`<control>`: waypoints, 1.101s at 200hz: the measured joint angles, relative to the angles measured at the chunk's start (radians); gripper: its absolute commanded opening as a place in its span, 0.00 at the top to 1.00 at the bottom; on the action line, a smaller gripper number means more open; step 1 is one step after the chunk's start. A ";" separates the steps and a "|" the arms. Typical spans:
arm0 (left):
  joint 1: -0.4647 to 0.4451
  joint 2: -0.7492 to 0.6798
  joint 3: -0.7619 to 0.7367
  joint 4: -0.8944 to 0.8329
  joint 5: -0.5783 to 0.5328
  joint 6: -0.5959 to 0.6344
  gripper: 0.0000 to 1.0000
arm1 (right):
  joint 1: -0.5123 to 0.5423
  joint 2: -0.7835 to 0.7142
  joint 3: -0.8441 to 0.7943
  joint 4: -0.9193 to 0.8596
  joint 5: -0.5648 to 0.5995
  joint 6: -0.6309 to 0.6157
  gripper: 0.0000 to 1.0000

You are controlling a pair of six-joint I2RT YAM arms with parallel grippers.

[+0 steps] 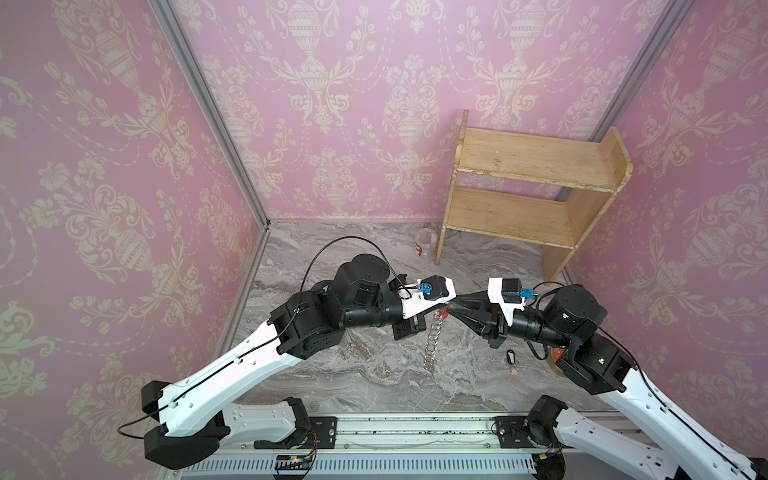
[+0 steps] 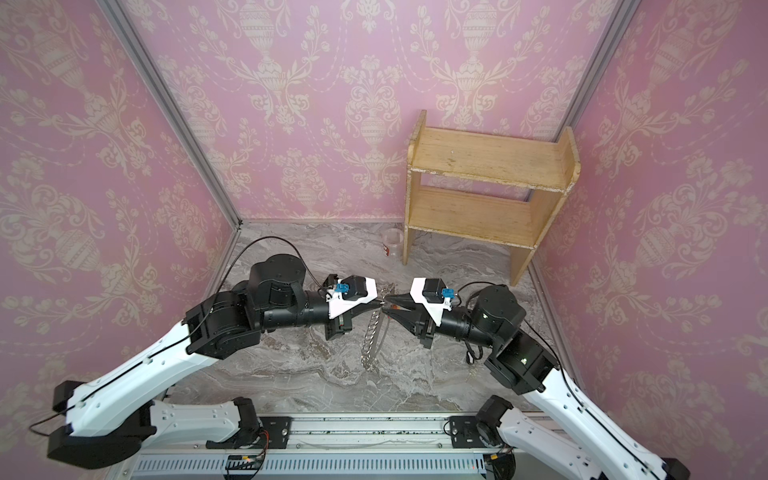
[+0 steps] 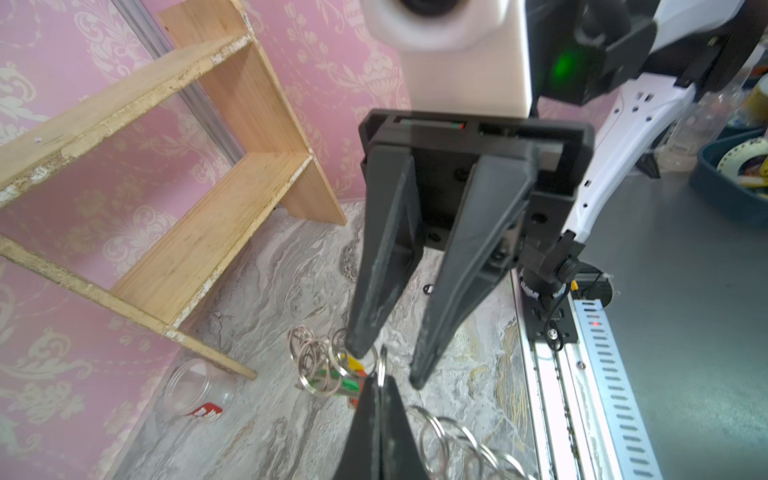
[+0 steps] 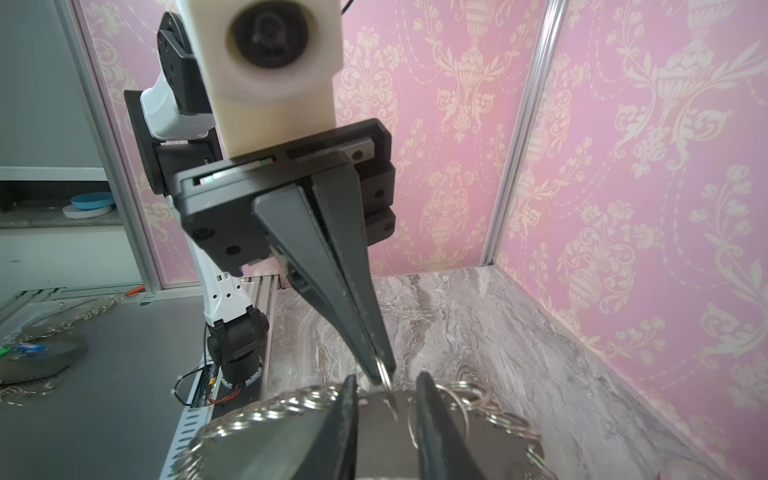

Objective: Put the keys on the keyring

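Note:
My left gripper (image 3: 380,380) is shut, its tips pinching one silvery ring of the keyring (image 3: 382,360) edge-on above the marble floor. My right gripper (image 4: 386,397) faces it tip to tip and stands open, its fingers (image 3: 361,338) on either side of that ring without touching it. The keyring's linked chain (image 1: 432,345) hangs down from the pinch and ends well above the floor. The keys (image 3: 347,376), with green, yellow and red tags, hang in a bunch of rings just beyond the tips. A black oval fob (image 1: 510,356) lies on the floor under the right arm.
A wooden two-tier shelf (image 1: 532,199) stands at the back right against the pink wall. A clear plastic jar (image 1: 426,243) lies beside its leg. A red-lidded tin (image 1: 555,355) peeks out under the right arm. A metal rail (image 1: 415,428) runs along the front edge.

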 measured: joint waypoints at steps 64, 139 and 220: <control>-0.031 0.075 0.108 -0.164 -0.072 0.110 1.00 | 0.014 0.027 0.078 -0.155 0.007 -0.082 0.63; -0.060 0.105 0.192 -0.241 -0.097 0.164 1.00 | 0.028 0.048 0.078 -0.196 0.033 -0.118 0.72; -0.064 0.132 0.212 -0.293 -0.100 0.182 1.00 | 0.042 0.037 0.078 -0.195 0.032 -0.130 0.89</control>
